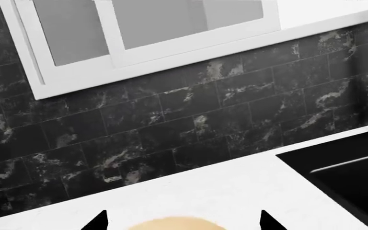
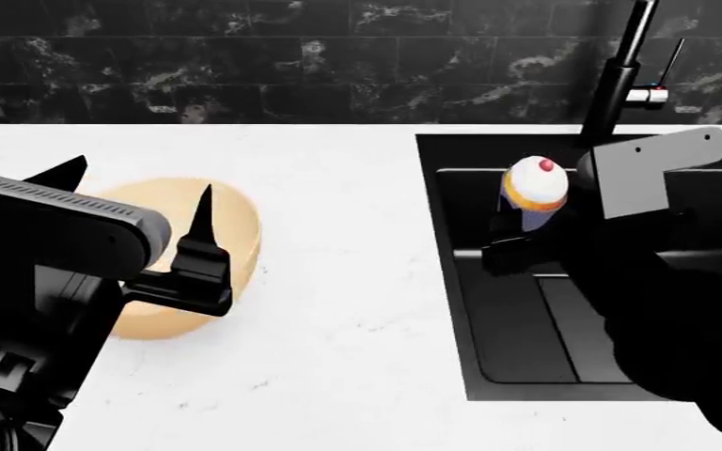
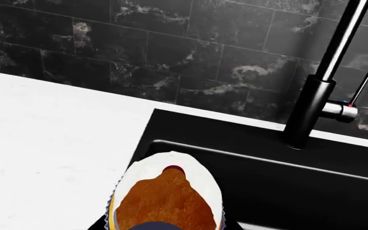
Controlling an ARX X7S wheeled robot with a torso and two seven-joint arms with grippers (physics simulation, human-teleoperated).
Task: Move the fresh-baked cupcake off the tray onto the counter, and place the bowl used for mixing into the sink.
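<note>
Lavender-wrapped cupcake (image 2: 534,195) sits clamped in the right tool (image 2: 511,246) above the sink (image 2: 451,282); carry it toward nine o'clock and set it upright on the worktop (image 2: 349,310). Left tool (image 2: 135,202), spread open, hovers above the bowl (image 2: 238,235).

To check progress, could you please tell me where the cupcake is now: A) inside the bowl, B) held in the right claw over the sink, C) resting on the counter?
B: in the head view the right claw grips the cupcake above the sink.
</note>
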